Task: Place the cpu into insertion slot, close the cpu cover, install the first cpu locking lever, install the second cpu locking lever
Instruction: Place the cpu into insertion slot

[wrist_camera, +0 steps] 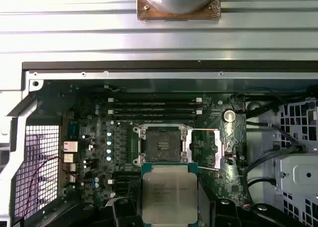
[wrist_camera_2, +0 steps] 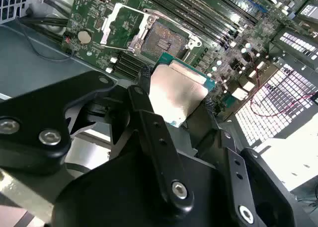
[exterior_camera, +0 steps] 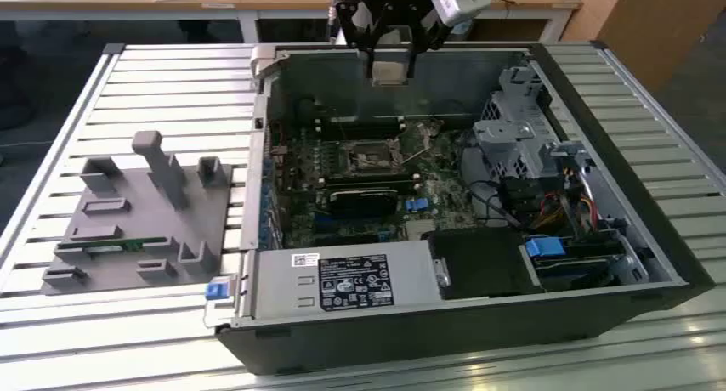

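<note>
Fingers (wrist_camera_2: 145, 80): wide apart, clamped on two opposite edges of the cpu (wrist_camera_2: 179, 95), nothing else in the grip.
Cpu position: held in the air over the open computer case (exterior_camera: 454, 331), high above the motherboard (wrist_camera: 94, 137), touching nothing but the fingers (in the exterior view, close to the case's far wall).
Insertion slot (wrist_camera: 161, 143): below the fingers and offset forward, just past the cpu's free edge in the first wrist view; dark centre bare, nothing seated in it.
Key relation: down and a little ahead, from the fingers to the socket; well apart in height, near in plan.
Cpu facing: silver-grey metal top turned toward the wrist cameras, green rim showing along its edges; face judged roughly parallel to the board.
Cpu long axis: close to square, so barely any; the slightly longer run judged to lead away from the fingers toward the slot, edges looking squared up with the socket frame.
Cpu cover (wrist_camera_2: 110, 24): lying open beside the slot, not over it, green board visible through its window cut-out.
Task standing: judged to be in the first step, chip not yet seated, cover not yet closed.
Table (exterior_camera: 170, 85): slatted metal, carrying the case.
</note>
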